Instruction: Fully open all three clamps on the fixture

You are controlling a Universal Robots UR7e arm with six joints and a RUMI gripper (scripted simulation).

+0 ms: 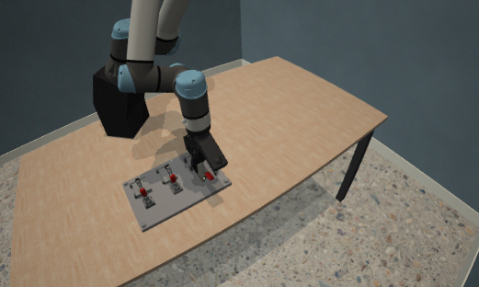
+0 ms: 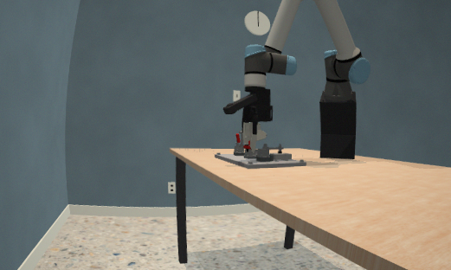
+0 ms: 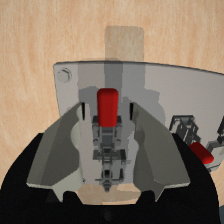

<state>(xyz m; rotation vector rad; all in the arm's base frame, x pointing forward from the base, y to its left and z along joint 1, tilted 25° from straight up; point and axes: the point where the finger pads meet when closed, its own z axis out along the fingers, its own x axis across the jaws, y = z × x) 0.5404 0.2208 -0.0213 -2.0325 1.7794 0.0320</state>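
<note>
A grey fixture plate [image 1: 177,195] lies on the wooden table and carries three toggle clamps with red handles: left [image 1: 142,191], middle [image 1: 172,178] and right [image 1: 209,176]. My gripper [image 1: 200,169] hangs straight down over the right clamp. In the wrist view its two fingers stand partly apart on either side of that clamp, with a gap on each side. The clamp's red handle [image 3: 107,106] lies beyond the fingertips. The neighbouring clamp's handle [image 3: 200,152] shows at the right edge. In the side view the gripper [image 2: 249,144] reaches down to the plate [image 2: 256,162].
The arm's black pedestal [image 1: 118,106] stands on the table behind the fixture. The plate sits near the table's front edge. A low kerb borders the speckled floor around the table.
</note>
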